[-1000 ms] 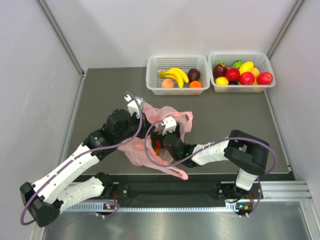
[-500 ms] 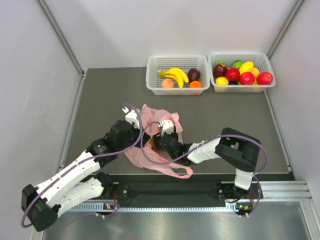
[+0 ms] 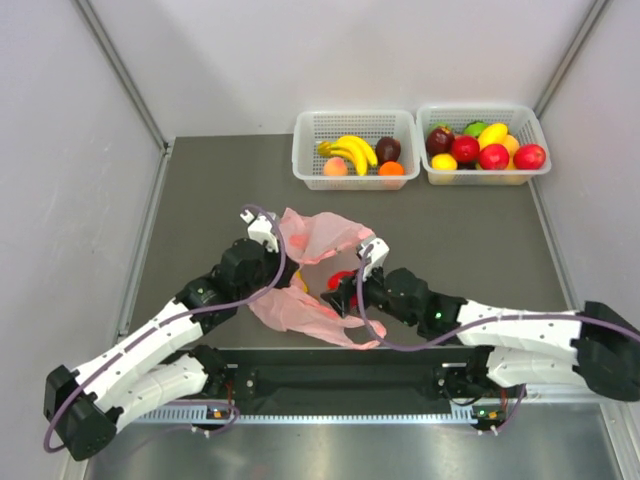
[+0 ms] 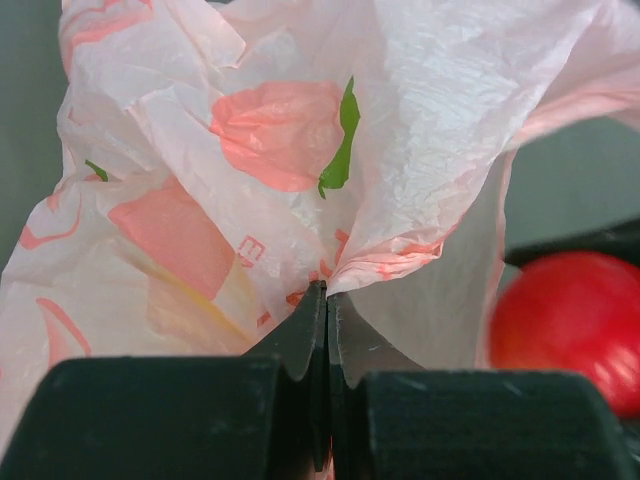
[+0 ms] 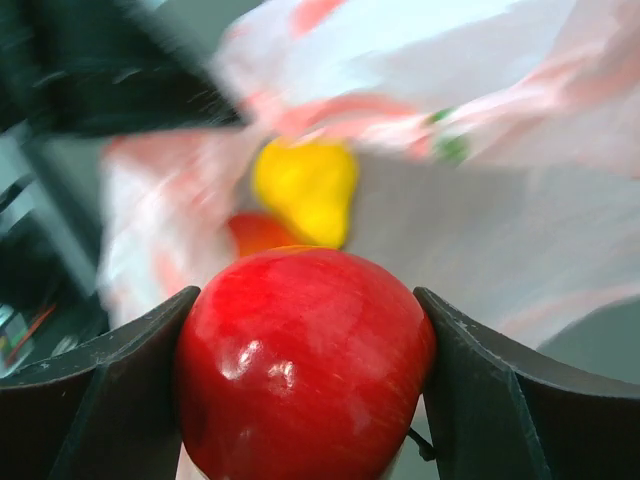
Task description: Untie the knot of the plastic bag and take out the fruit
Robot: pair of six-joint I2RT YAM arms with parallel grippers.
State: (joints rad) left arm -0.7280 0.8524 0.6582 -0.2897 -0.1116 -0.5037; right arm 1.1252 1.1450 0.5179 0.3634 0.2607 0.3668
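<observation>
The pink plastic bag (image 3: 305, 260) lies open at the table's middle; no knot shows. My left gripper (image 3: 284, 258) is shut on the bag's edge (image 4: 330, 270), holding it up. My right gripper (image 3: 340, 285) is shut on a red apple (image 5: 305, 365), which also shows at the bag's mouth in the top view (image 3: 340, 279) and in the left wrist view (image 4: 565, 325). Inside the bag lie a yellow pear (image 5: 305, 190) and an orange-red fruit (image 5: 258, 232). The peach-pink fruit is in the left basket.
Two white baskets stand at the back: the left basket (image 3: 356, 182) holds bananas, a dark fruit and orange ones; the right basket (image 3: 485, 178) holds several mixed fruits. Grey walls close in both sides.
My right arm has pulled back to the right, drawing the red apple out to the bag's mouth. My left gripper keeps its hold on the bag, whose mouth has spread open.
</observation>
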